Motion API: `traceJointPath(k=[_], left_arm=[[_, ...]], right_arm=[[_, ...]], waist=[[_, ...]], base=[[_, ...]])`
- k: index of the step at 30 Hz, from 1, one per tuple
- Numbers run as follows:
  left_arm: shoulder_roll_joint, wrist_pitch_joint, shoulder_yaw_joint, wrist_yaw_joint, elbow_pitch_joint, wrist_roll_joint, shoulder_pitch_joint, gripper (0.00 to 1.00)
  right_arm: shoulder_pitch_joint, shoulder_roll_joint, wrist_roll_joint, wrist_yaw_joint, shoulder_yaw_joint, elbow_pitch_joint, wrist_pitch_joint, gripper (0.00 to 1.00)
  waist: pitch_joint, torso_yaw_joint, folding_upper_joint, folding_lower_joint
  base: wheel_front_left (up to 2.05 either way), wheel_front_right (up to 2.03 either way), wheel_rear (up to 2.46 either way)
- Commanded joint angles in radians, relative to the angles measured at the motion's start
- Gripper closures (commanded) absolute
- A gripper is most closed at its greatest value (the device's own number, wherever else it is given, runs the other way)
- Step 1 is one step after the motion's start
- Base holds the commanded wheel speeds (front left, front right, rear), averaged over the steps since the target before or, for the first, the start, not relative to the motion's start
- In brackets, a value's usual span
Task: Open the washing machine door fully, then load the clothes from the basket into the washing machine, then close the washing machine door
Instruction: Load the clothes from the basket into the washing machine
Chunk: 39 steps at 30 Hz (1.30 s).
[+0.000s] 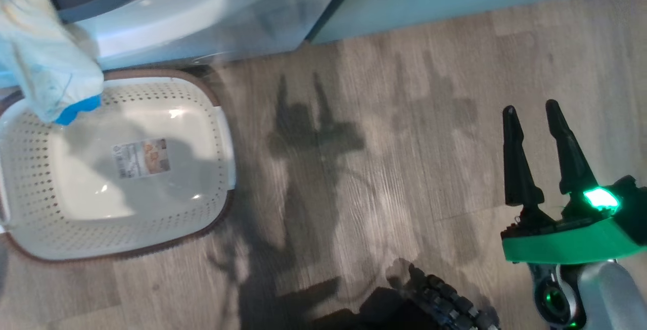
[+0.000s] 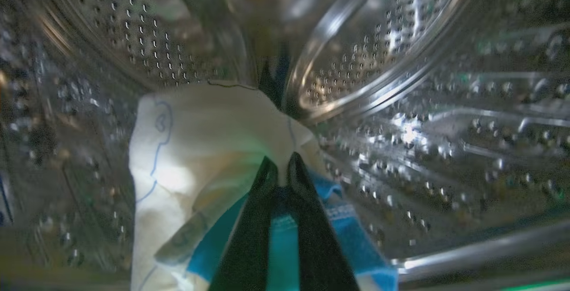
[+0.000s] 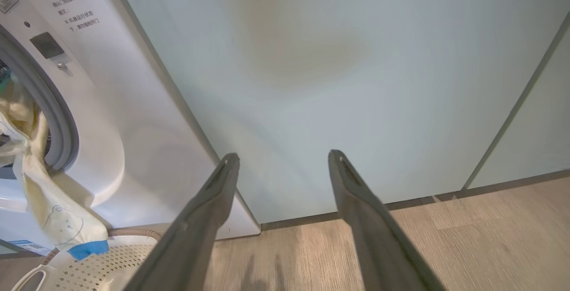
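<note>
Domestic laundry corner. A white front-loading washing machine [image 3: 133, 126] with a perforated steel drum [image 2: 445, 139] stands flush beside plain pale green cabinet doors [image 3: 338, 68]. The floor [image 1: 414, 133] is wood-effect plank. A perforated cream plastic basket [image 1: 30, 203] sits on it just before the machine.

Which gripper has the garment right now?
The left gripper, shut on the pale yellow garment inside the drum; the right gripper stands open and empty.
</note>
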Motion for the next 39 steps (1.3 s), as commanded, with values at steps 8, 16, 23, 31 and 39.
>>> traceJointPath(k=[8,16,23,31,39], left_arm=[[0.101,-0.233,0.033,0.015,0.028,0.075,-0.168,1.0],[0.127,-0.427,-0.009,0.026,0.105,0.164,-0.225,1.0],[0.102,-0.364,-0.051,-0.021,0.246,0.145,-0.222,1.0],[0.078,-0.352,-0.087,-0.044,0.311,0.137,-0.239,0.0],[0.051,-0.372,-0.109,-0.049,0.319,0.13,-0.211,0.0]], right_arm=[[0.001,-0.01,0.028,0.004,0.031,-0.036,-0.005,0.0],[-0.003,-0.01,0.034,0.004,0.031,-0.044,-0.005,0.0],[-0.012,-0.01,0.036,0.004,0.033,-0.04,-0.005,0.0],[-0.022,-0.01,0.03,0.004,0.03,-0.032,-0.005,0.0],[-0.021,-0.01,0.017,0.004,0.014,-0.032,-0.005,0.0]], waist=[[0.028,-0.055,0.0,-0.0001],[0.05,-0.068,0.0,-0.0001],[0.055,-0.056,0.0,-0.0001],[0.048,-0.044,0.0,-0.0001],[0.021,-0.019,0.0,-0.0001]], base=[[0.0,0.0,0.0],[0.0,0.0,0.0],[0.0,0.0,0.0],[0.0,0.0,0.0],[0.0,0.0,0.0]])
